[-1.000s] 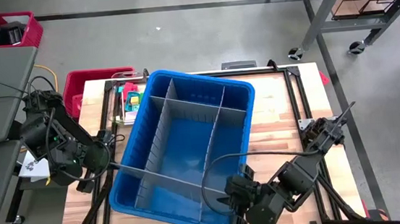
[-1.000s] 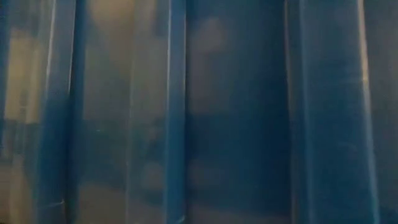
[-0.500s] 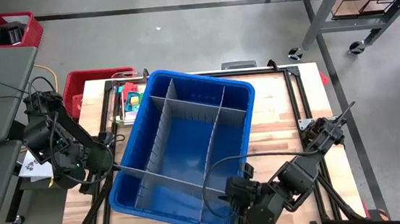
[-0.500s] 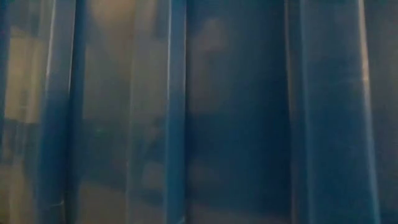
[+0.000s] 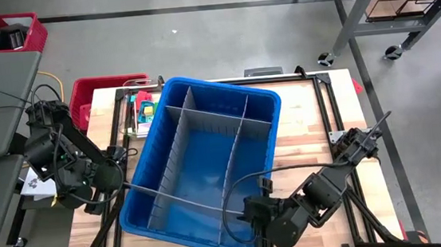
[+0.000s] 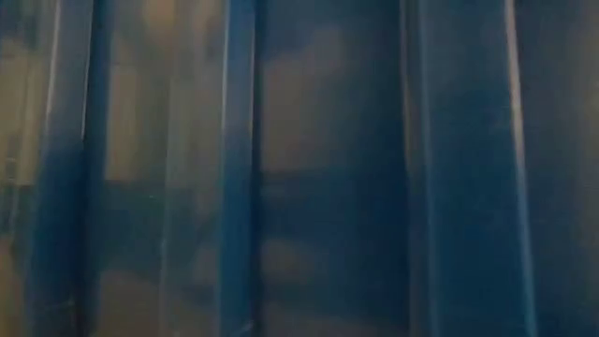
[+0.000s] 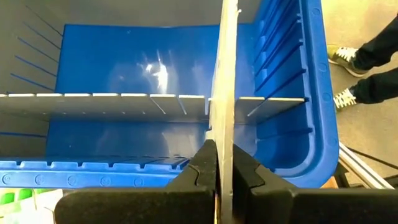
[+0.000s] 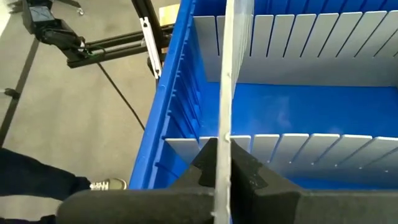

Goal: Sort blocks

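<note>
Left gripper (image 7: 222,167) and right gripper (image 8: 222,163) each clamped on a grey divider (image 5: 181,200) of the blue bin (image 5: 262,96), blocks (image 5: 146,110) untouched beside bin's far corner; bin handling underway, picking next.

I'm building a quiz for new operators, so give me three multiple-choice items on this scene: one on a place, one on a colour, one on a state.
1. Where are the blocks?
A. in the bin
B. on the table beside the bin's far left corner
C. in the right hand

2. What colour is the bin?
A. red
B. grey
C. blue

3. What is the left hand doing?
A. shut on a divider
B. open above the blocks
C. resting away from the bin

Answers: 1 B, the high view shows them outside the bin wall. 2 C, its walls are blue in every view. 3 A, the left wrist view shows both fingers pressed on the grey panel; the right hand grips a divider too.
</note>
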{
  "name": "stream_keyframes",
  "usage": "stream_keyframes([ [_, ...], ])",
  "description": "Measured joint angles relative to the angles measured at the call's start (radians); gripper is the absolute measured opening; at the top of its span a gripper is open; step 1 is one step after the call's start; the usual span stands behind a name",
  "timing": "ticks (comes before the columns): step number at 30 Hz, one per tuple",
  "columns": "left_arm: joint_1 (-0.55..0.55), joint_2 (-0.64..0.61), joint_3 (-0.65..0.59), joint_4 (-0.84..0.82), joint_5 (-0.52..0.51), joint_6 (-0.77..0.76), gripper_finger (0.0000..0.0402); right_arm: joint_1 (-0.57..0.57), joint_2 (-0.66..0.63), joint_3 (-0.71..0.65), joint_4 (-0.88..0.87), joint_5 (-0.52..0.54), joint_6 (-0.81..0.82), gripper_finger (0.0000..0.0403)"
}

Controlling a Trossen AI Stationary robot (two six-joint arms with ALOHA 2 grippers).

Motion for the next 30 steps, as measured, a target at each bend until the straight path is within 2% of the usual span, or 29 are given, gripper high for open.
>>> stream_keyframes([
  [12, 0.001, 0.002, 0.0, 0.001, -0.007, 0.0, 0.0001, -0.003, 0.0, 0.002, -0.097, -0.051, 0.011, 0.0],
  [30, 0.001, 0.002, 0.0, -0.001, -0.006, 0.0, 0.0001, -0.003, 0.0, 0.002, -0.086, -0.06, -0.001, 0.0],
])
